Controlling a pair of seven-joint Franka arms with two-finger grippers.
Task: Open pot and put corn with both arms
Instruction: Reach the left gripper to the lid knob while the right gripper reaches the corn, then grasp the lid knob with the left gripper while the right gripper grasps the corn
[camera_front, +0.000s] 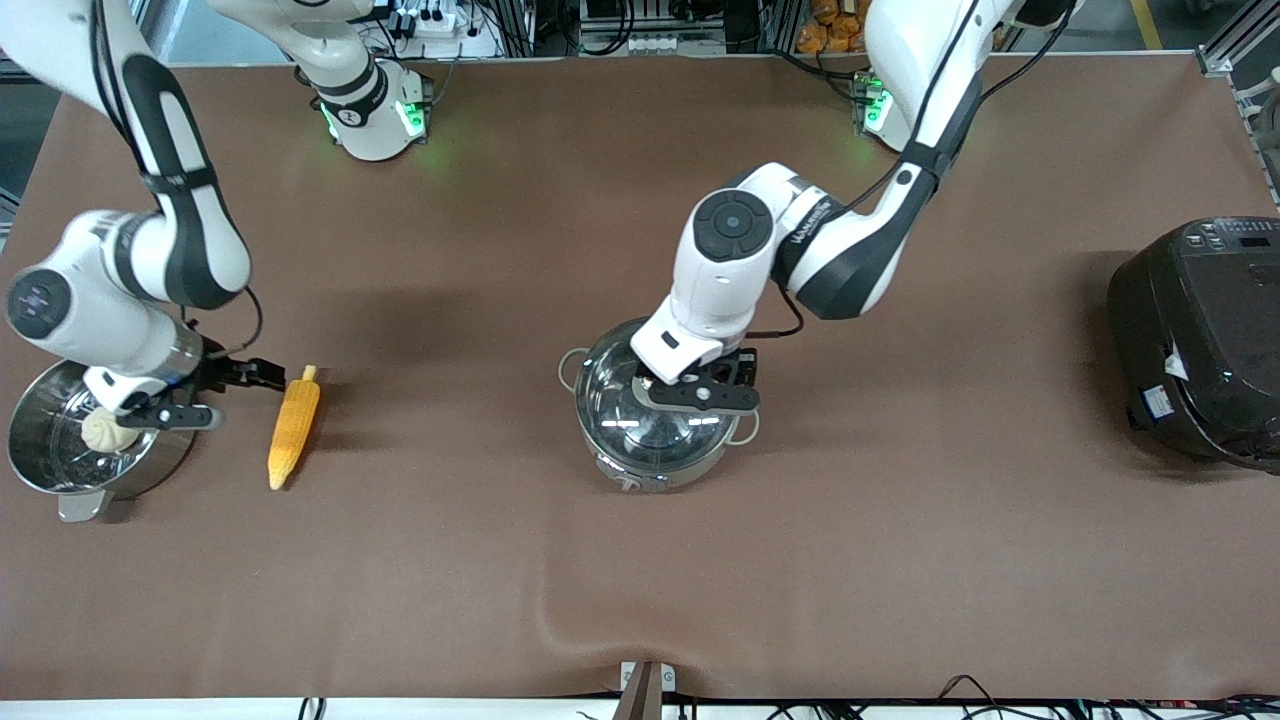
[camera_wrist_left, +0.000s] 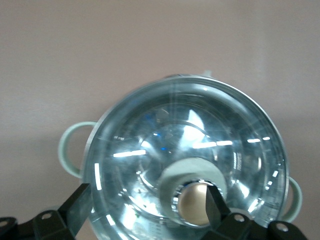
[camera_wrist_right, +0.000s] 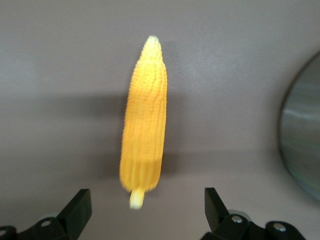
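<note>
The right gripper (camera_front: 262, 375) hangs well above the bench, jaws spread wide and empty, near the stub end of the corn (camera_front: 294, 428), which lies flat on the bench (camera_front: 640, 560). The left gripper (camera_front: 700, 395) sits over the pot (camera_front: 655, 410), lid on, jaws open, seemingly straddling the knob (camera_wrist_left: 195, 204).

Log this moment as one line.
left gripper: open over lid knob | right gripper: open over corn | pot: lidded
</note>
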